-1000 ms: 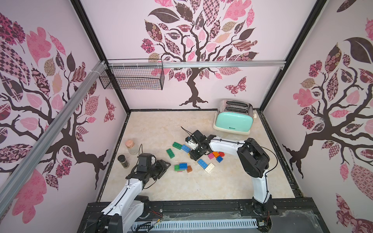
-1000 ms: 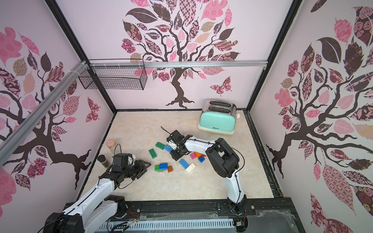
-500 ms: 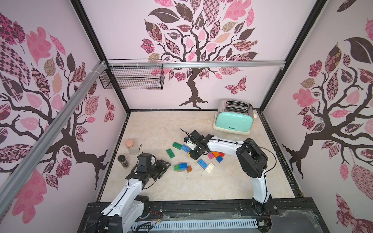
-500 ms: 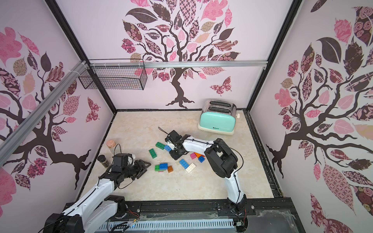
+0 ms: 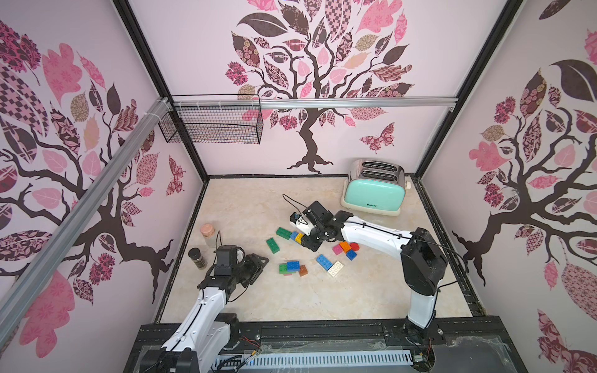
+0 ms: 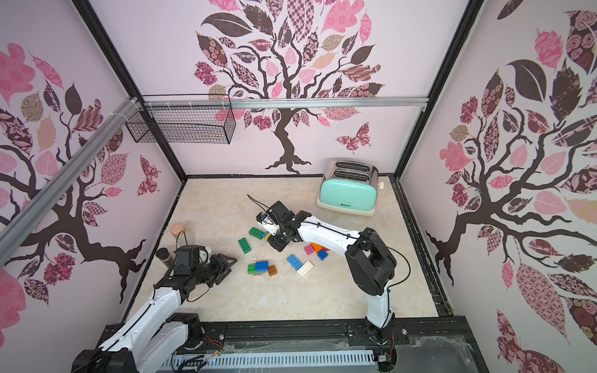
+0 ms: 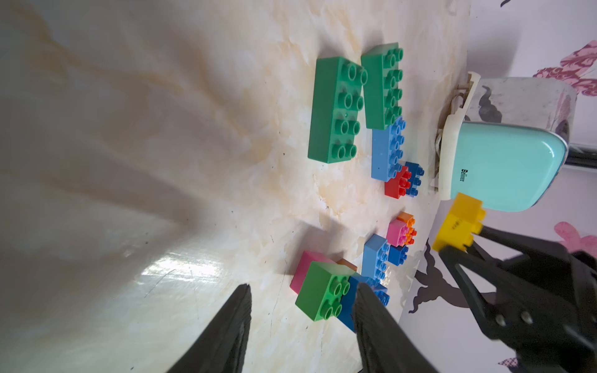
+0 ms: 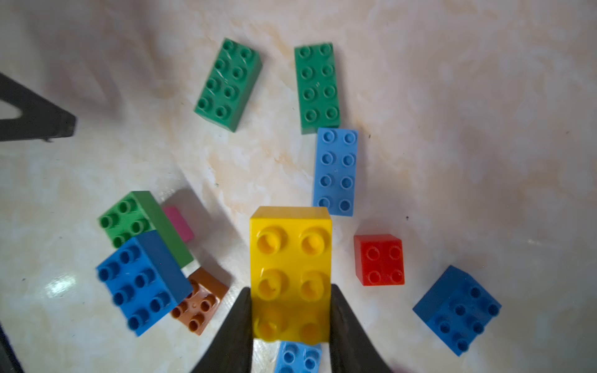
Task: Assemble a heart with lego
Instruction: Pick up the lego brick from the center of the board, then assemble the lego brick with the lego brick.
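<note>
My right gripper [image 8: 290,290] was closed on the long sides of a yellow brick [image 8: 290,252], studs up, pinching it near one end so that most of it stuck out past my fingertips. The left wrist view showed that brick held clear of the marble tabletop [image 5: 245,206].

Below it the rest of the lego lay loose. A green oblong brick [image 8: 228,84] lay on its own, and a second green oblong brick [image 8: 317,87] met a light blue oblong brick [image 8: 336,171] end to end. A red square brick [image 8: 379,260] sat just beside a dark blue one.

My left gripper [image 5: 257,262] hung partly open with nothing between its fingers. It was near a small cluster made up of a green oblong brick [image 7: 323,290], a blue brick [image 8: 142,281], a pink brick [image 8: 179,224] and a brown brick [image 8: 202,300]. The mint toaster [image 5: 374,193] stood well apart, at the back.
</note>
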Motion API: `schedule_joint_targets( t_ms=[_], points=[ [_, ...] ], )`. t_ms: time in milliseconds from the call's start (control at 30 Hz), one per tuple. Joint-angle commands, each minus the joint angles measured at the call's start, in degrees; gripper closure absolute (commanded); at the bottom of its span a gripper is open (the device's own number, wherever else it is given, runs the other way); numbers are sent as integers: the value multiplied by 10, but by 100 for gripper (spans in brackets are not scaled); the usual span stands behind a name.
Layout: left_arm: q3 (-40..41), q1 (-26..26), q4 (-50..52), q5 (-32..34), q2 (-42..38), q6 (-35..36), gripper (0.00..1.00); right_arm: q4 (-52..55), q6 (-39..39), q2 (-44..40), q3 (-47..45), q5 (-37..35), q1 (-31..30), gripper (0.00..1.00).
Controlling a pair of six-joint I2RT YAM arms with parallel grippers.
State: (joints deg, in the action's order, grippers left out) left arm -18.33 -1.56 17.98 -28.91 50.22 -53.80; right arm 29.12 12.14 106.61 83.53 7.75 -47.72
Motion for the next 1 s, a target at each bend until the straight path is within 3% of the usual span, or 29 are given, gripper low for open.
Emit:
schedule_joint_targets(
  t_ms=[0,133,400,967],
  points=[
    [-10,39,12,-27,-14,-9,46,4,50,-4,27,46,-22,71],
    [-11,75,22,-51,-29,-10,46,24,103,17,53,63,-62,71],
    [-13,80,34,-49,-54,-17,46,42,160,59,79,76,-113,71],
    [-1,87,14,-62,-33,-16,46,93,267,129,137,59,-120,71]
  ],
)
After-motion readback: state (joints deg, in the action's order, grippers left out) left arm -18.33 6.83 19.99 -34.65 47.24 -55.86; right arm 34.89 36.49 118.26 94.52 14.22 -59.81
